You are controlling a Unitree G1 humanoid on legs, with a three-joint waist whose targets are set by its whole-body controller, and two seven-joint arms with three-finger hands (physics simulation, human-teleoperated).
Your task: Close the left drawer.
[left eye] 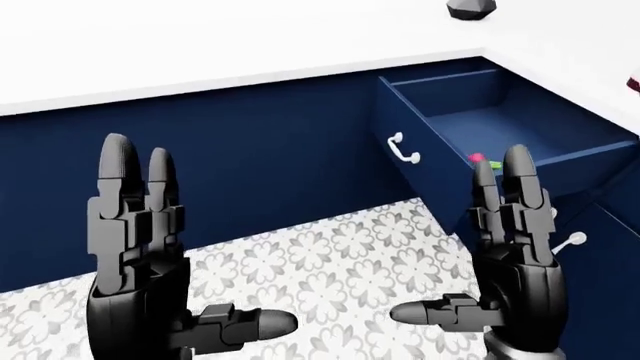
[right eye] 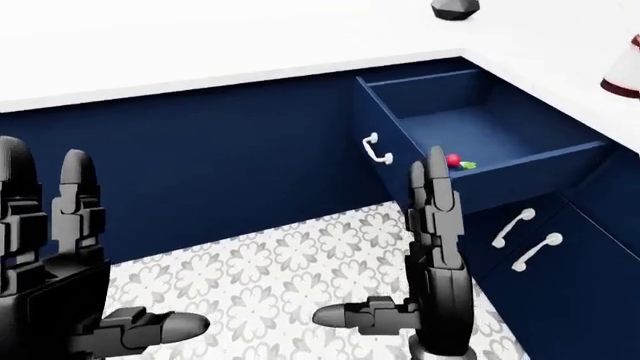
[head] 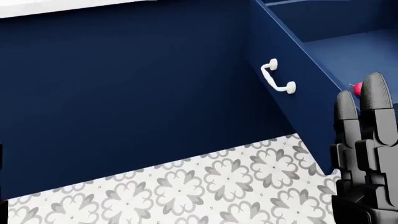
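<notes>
Patterned grey-and-white floor tiles (left eye: 340,255) spread across the bottom of both eye views, running up to the dark blue cabinet fronts (left eye: 250,165). Nearest the camera, the left hand (left eye: 135,247) is raised low at the left of the left-eye view, fingers straight and spread, thumb out sideways, gripping nothing. The right hand (left eye: 515,247) stands the same way at the lower right, fingers apart and upright, thumb pointing left, free of everything. Bare floor lies between the two hands and beyond them up to the cabinets. Past the right hand, the left drawer (right eye: 470,142) stands pulled well out from the cabinet face, its front panel jutting over the floor with a white handle (right eye: 375,150) on it. A small red and green item (right eye: 457,162) lies inside. Below the drawer at the right are two more white handles (right eye: 525,238). Farthest off, the white countertop (left eye: 250,37) carries a dark object (left eye: 470,9) at the top edge.
</notes>
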